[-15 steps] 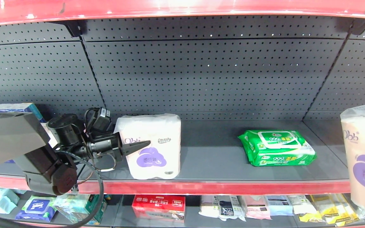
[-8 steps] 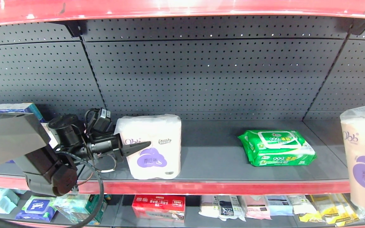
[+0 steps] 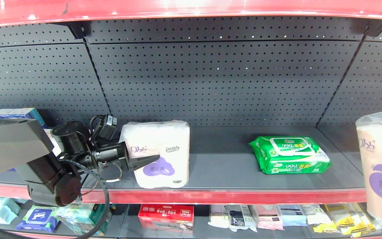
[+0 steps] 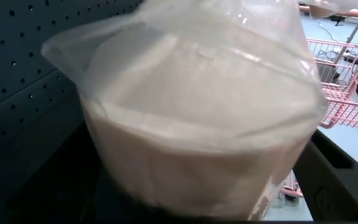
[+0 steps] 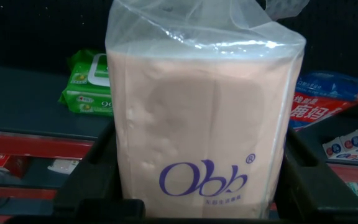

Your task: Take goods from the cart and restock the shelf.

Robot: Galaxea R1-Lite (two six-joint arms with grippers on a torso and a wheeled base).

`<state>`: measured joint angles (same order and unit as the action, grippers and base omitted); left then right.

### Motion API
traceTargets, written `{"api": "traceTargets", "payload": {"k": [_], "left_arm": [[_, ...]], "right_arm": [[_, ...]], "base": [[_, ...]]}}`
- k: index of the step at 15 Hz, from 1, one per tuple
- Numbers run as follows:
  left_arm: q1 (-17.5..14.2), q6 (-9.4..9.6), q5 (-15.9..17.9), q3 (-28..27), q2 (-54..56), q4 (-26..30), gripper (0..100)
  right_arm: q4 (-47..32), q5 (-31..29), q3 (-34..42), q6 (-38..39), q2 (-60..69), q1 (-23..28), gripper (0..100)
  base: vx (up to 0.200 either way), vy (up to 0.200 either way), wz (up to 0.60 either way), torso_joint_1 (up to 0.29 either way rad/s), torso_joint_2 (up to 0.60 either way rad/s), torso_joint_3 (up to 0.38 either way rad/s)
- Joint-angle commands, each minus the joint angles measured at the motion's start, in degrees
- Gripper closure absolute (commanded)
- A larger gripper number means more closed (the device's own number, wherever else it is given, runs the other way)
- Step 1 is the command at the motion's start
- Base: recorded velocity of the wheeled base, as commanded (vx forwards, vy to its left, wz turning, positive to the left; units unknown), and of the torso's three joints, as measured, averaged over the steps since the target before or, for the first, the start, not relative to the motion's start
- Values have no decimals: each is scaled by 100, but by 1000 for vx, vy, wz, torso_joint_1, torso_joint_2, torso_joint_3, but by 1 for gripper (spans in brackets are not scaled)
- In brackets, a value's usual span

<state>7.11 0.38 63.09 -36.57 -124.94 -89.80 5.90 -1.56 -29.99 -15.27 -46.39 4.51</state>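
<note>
Pack (image 3: 381,166) at 3 o'clock clamped in right hand (image 5: 204,180), likely staged for shelf (image 3: 224,166) gap; left hand (image 3: 146,158) against shelved pack (image 3: 164,146) at 9 o'clock, grip unclear.

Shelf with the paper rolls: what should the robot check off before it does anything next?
1. White pack standing upright on the shelf: ok.
2. Left arm free of the white pack: cannot tell.
3. Second pack held between the right fingers: ok.
4. Second pack upright: ok.
5. Bare shelf space between the white pack and the green wipes: ok.
</note>
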Motion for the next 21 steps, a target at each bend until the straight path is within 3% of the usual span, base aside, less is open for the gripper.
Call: {"api": "traceTargets", "payload": {"k": [1,3,5,11,16,21], "left_arm": [[1,-20,-7,10,31,-20,0],[-8,-29,-16,124,110,-20,0],[-8,-152,-24,388,356,-20,0],[-95,-99,-51,432,497,-20,0],[-350,-91,-42,818,910,-20,0],[-790,173,-33,1583,1350,-20,0]], "right_arm": [[8,-2,2,-2,7,6,100],[8,-2,2,-2,7,-3,100],[8,-2,-7,-2,7,-3,100],[8,-2,2,-2,24,-3,100],[8,7,28,-11,33,-12,100],[8,15,19,-72,33,-20,100]], "base": [[0,0,0,0,0,0],[0,0,0,0,0,0],[0,0,0,0,0,0],[0,0,0,0,0,0],[0,0,0,0,0,0],[0,0,0,0,0,0]]}}
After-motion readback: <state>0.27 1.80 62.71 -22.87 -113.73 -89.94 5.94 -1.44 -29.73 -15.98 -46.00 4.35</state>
